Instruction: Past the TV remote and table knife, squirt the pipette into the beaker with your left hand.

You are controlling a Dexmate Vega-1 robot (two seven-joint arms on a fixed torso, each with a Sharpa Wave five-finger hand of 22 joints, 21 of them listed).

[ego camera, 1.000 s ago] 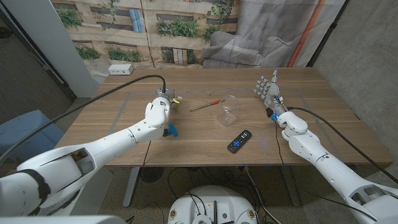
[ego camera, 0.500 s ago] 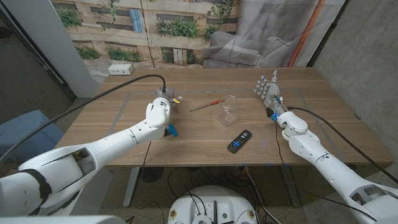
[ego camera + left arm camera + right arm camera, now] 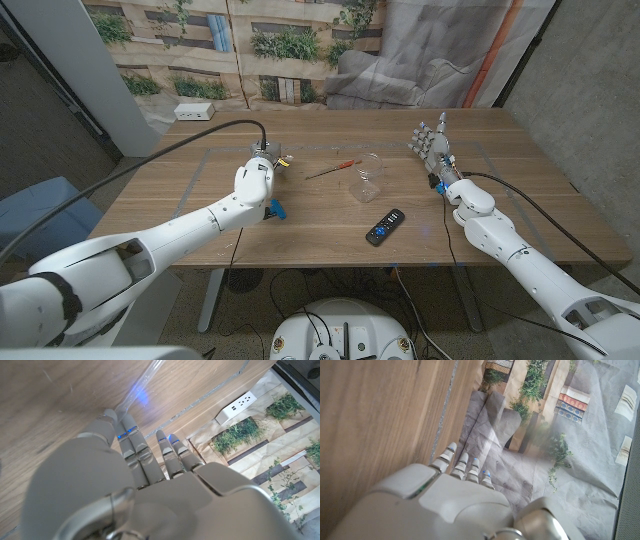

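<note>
While the head view sees the left hand (image 3: 262,165) only from behind, its fingers bunched over the table (image 3: 200,205), the left wrist view shows those fingers (image 3: 134,450) straight, close together, reaching toward bare wood with the thumb closed against their tips, holding a clear thin tube, the pipette. A small yellow bit shows just beside the wrist in the head view, too small to name. A blue piece (image 3: 274,209) sits beside the forearm, partly covered by it.

Out from the left hand toward the table's middle lies a thin stick with a red end (image 3: 334,168), not the pipette. Just beyond it stands the clear beaker (image 3: 367,178), hard to trace against the wood. The remote (image 3: 385,226) lies nearer the front edge, apart from the beaker. No knife can be made out.

The right hand (image 3: 431,143) stands upright at the table's right side, fingers spread, holding nothing. Its wrist view shows the fingertips (image 3: 462,463) against the backdrop beyond the table edge. A white power strip (image 3: 194,112) lies at the far left corner, seen also in the left wrist view (image 3: 239,405).
</note>
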